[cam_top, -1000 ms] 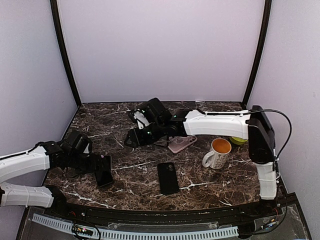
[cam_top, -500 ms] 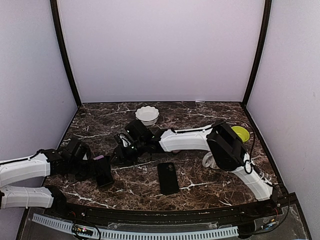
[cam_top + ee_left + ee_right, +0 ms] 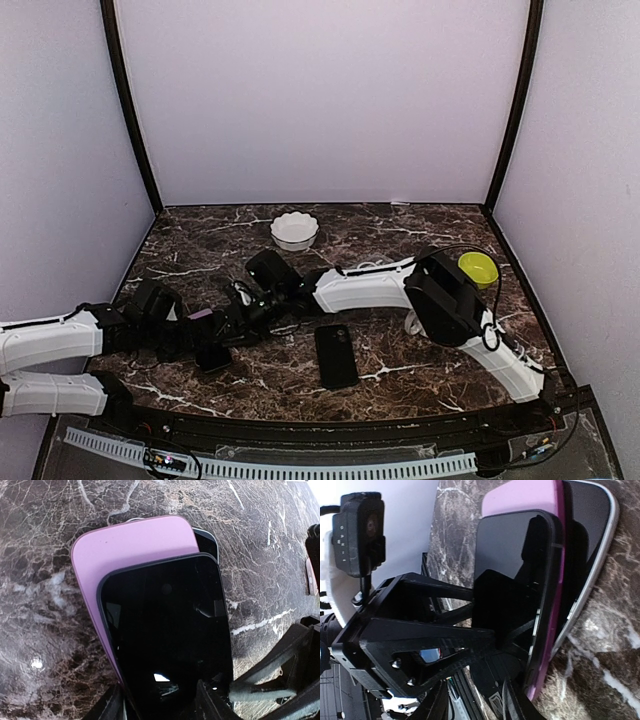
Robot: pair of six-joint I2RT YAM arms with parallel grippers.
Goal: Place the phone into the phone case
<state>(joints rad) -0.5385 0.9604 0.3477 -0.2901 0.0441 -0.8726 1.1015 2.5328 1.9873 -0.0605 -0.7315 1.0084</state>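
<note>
phone [image 3: 165,625] meets case: my left gripper [image 3: 160,703] is clenched on the black phone's lower end, holding it against the pink phone case [image 3: 130,545], which sits skewed behind it, over the marble surface [image 3: 40,630]. the right gripper [image 3: 472,705] is at the case's end; i cannot tell whether it grips. i judge this the alignment step. next i must square the edges, then press the phone home. a second dark phone [image 3: 335,355] lies apart.

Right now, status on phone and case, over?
Left gripper shut on phone. Phone overlaps pink case, not seated. Right gripper alongside, grip unclear. Second phone under case.
</note>
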